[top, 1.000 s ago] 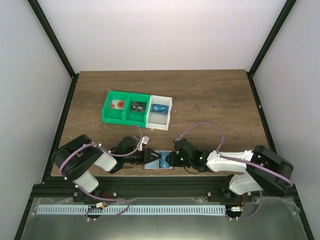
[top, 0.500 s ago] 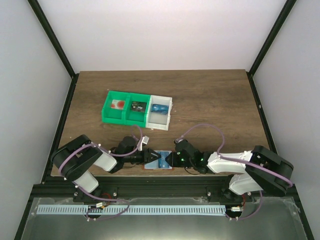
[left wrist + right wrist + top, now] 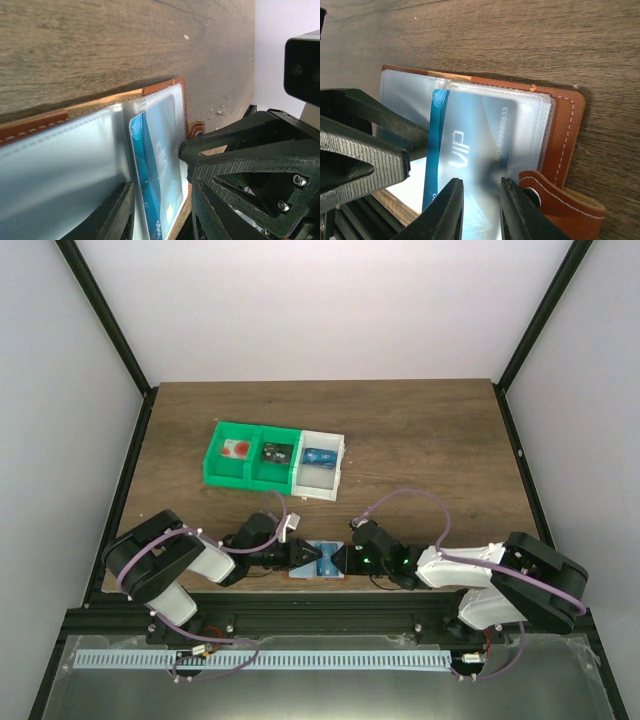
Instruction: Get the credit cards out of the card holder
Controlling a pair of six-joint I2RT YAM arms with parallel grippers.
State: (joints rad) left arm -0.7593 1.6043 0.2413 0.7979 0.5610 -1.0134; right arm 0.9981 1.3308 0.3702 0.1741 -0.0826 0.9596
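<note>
The card holder (image 3: 320,552) lies open near the table's front edge, with an orange-brown rim (image 3: 565,130) and clear pale sleeves. A blue credit card (image 3: 470,145) marked VIP sits in the top sleeve, its left edge sticking out as a darker strip. The same card (image 3: 160,165) runs between my left gripper's fingers. My left gripper (image 3: 303,558) (image 3: 160,200) comes in from the left, its jaws apart on either side of the card. My right gripper (image 3: 340,560) (image 3: 481,187) faces it from the right, open, its fingertips over the sleeve; whether they touch it I cannot tell.
The green bin (image 3: 250,462) and the white bin (image 3: 320,465) stand side by side at the back left, each with small items inside. The holder's snap tab (image 3: 560,197) lies beside my right finger. The two grippers stand nearly tip to tip.
My left gripper has stayed in place and its jaws have narrowed. The right gripper has barely moved.
</note>
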